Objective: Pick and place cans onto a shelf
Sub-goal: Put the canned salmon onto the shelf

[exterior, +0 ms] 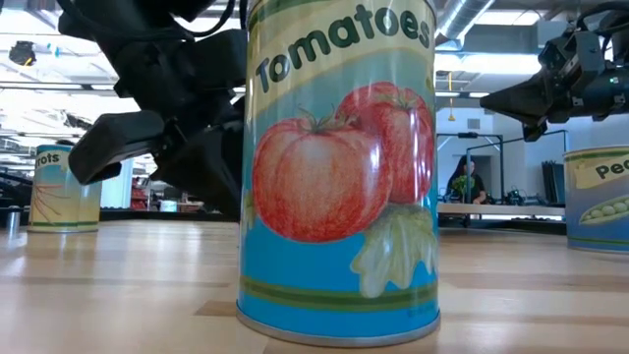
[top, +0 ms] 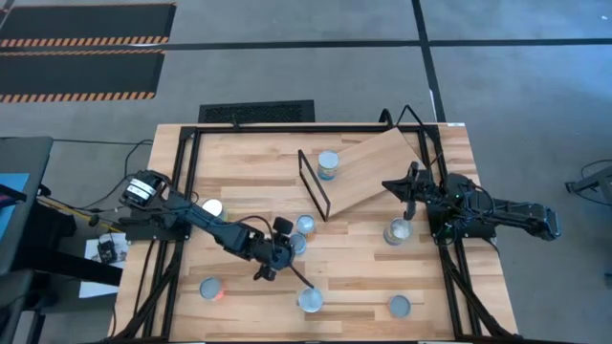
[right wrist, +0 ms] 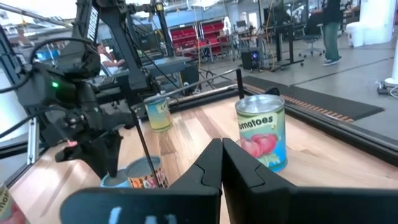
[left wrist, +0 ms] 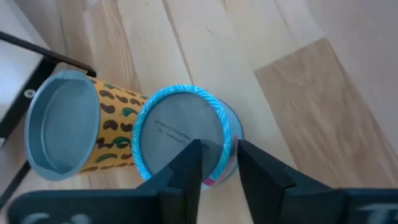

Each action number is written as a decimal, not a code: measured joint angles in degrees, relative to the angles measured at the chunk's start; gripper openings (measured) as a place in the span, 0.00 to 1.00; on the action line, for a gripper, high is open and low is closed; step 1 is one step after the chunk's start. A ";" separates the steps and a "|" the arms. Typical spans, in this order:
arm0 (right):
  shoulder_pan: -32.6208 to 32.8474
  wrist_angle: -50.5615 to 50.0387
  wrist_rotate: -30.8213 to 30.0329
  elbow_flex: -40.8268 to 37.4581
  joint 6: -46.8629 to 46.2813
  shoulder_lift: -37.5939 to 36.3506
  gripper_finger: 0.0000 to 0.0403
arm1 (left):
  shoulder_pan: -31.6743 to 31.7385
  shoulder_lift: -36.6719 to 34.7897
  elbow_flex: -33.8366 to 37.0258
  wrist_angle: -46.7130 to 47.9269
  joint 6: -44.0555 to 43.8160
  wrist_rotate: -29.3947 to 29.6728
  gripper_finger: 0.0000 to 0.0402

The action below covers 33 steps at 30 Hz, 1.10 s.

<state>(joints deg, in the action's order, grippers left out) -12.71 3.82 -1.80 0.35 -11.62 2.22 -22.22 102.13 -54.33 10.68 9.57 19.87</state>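
Bright even daylight, soft faint shadows; glare on silver can tops (top: 328,160); low view's near arm blurred

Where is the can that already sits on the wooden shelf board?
In the high view, the silver-topped can stands on the light-wood shelf board, at its left end beside the black wire frame, near the table's far edge.
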 joint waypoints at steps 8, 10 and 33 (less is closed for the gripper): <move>0.02 0.04 0.20 -0.01 -0.02 0.00 0.06 | -0.22 -0.30 0.00 -0.22 0.27 -2.19 0.01; 0.02 -0.01 0.45 0.01 -0.12 0.00 0.06 | -0.41 -1.14 0.15 -0.18 -1.42 -4.01 0.01; 26.51 18.68 -2.41 0.01 6.53 6.53 0.06 | 1.77 -11.39 0.22 -21.39 -18.69 -12.63 0.00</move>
<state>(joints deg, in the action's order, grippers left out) 13.80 22.50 -4.21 0.36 -5.09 8.75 -20.45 90.74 -54.11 -10.71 -9.12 7.25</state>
